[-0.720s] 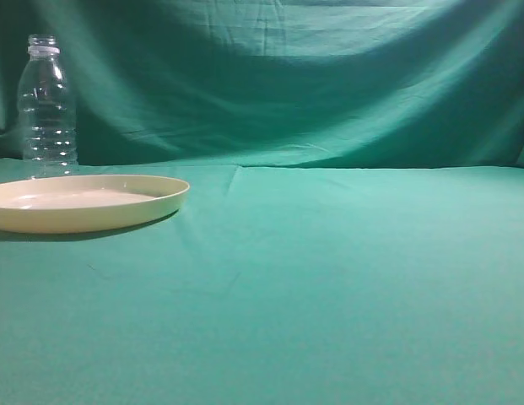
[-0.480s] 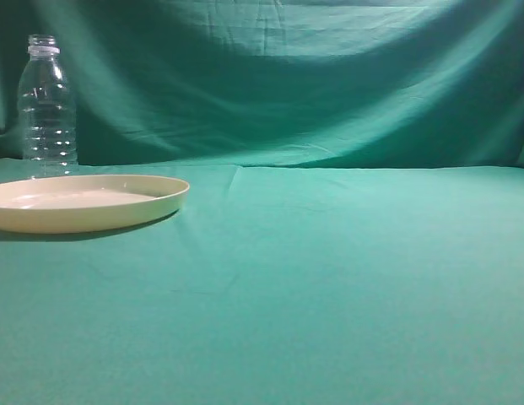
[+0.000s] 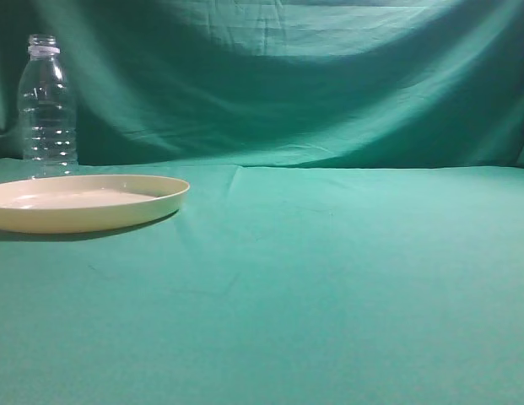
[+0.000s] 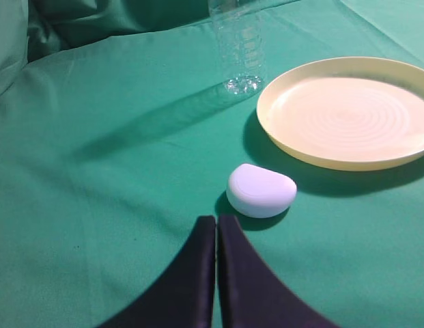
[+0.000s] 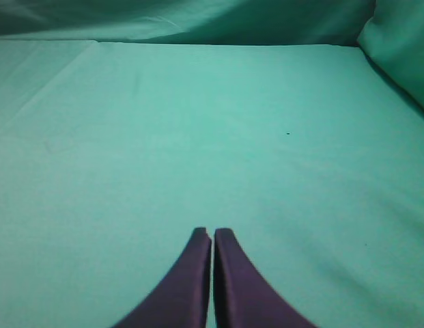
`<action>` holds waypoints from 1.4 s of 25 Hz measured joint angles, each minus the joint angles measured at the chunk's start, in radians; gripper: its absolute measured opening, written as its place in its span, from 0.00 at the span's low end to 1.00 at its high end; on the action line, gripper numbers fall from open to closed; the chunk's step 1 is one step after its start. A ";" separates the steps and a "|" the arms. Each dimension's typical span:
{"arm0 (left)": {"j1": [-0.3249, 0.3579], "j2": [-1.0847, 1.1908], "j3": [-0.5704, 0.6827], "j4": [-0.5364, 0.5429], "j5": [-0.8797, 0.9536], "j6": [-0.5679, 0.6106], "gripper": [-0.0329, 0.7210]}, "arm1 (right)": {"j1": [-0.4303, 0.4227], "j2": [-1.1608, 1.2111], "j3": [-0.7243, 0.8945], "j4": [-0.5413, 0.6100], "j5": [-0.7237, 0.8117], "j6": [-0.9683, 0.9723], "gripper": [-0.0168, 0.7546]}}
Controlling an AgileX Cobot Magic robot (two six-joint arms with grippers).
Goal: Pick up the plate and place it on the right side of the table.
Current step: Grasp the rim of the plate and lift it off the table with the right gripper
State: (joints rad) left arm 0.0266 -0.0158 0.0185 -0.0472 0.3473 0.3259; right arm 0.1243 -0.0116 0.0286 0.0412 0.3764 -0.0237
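1. Plate (image 3: pixel 80 202): a wide, shallow, round dish of smooth cream-yellow plastic with a low raised rim. It lies flat at the left edge of the table (image 3: pixel 329 287) in the exterior view. In the left wrist view the plate (image 4: pixel 348 109) shows faint concentric rings moulded into its floor.
2. The table is a broad flat surface covered in smooth teal-green cloth with faint creases; the right wrist view shows the same cloth (image 5: pixel 218 137) with a few tiny dark specks.
3. A clear plastic bottle (image 3: pixel 47 105) with a ribbed body and a pale neck ring stands upright behind the plate, near the backdrop (image 3: pixel 312 84). From the left wrist, only its lower ribbed part and lobed base (image 4: pixel 240 58) show, just beside the plate's rim but apart from it.
4. The backdrop is darker green cloth, hanging upright in soft wrinkles and folds.
5. A small, smooth, pale rounded lump (image 4: pixel 261 190), pebble-like in shape, rests on the cloth near the plate's rim and apart from it.
6. The left gripper (image 4: pixel 216 220) has dark, tapering fingers pressed together, holding nothing, their tips just short of the pale lump.
7. The right gripper (image 5: pixel 212 233) has dark purplish tapering fingers, likewise together, with only a hairline seam between them, above bare cloth.
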 joint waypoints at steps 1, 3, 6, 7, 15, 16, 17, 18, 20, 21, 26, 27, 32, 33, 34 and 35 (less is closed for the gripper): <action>0.000 0.000 0.000 0.000 0.000 0.000 0.04 | 0.000 0.000 0.000 0.000 0.000 0.000 0.02; 0.000 0.000 0.000 0.000 0.000 0.000 0.04 | 0.000 0.000 0.000 0.000 -0.032 0.000 0.02; 0.000 0.000 0.000 0.000 0.000 0.000 0.04 | 0.000 0.000 0.000 0.000 -0.166 0.000 0.02; 0.000 0.000 0.000 0.000 0.000 0.000 0.04 | 0.000 0.000 0.000 0.000 -0.208 0.000 0.02; 0.000 0.000 0.000 0.000 0.000 0.000 0.04 | 0.000 0.000 0.000 -0.002 -0.559 0.126 0.02; 0.000 0.000 0.000 0.000 0.000 0.000 0.04 | 0.000 0.000 0.000 -0.008 -0.616 0.151 0.02; 0.000 0.000 0.000 0.000 0.000 0.000 0.04 | 0.000 0.000 0.000 -0.021 -0.645 0.165 0.02; 0.000 0.000 0.000 0.000 0.000 0.000 0.04 | 0.000 0.000 -0.011 -0.034 -0.635 0.172 0.02; 0.000 0.000 0.000 0.000 0.000 0.000 0.04 | 0.000 0.012 -0.067 -0.047 -0.548 0.183 0.02; 0.000 0.000 0.000 0.000 0.000 0.000 0.04 | 0.000 0.031 -0.111 -0.052 -0.493 0.185 0.02; 0.000 0.000 0.000 0.000 0.000 0.000 0.04 | 0.000 0.258 -0.334 -0.052 -0.158 0.186 0.02; 0.000 0.000 0.000 0.000 0.000 0.000 0.04 | 0.000 0.315 -0.367 -0.052 -0.085 0.186 0.02; 0.000 0.000 0.000 0.000 0.000 0.000 0.04 | 0.000 0.544 -0.478 -0.043 0.099 0.186 0.02; 0.000 0.000 0.000 0.000 0.000 0.000 0.04 | 0.000 0.581 -0.489 -0.032 0.109 0.186 0.02; 0.000 0.000 0.000 0.000 0.000 0.000 0.04 | 0.000 0.613 -0.499 -0.020 0.114 0.184 0.02; 0.000 0.000 0.000 0.000 0.000 0.000 0.04 | 0.000 0.636 -0.513 -0.001 0.118 0.180 0.02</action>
State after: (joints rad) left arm 0.0266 -0.0158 0.0185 -0.0472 0.3473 0.3259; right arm 0.1243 0.6246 -0.4840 0.0399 0.4947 0.1565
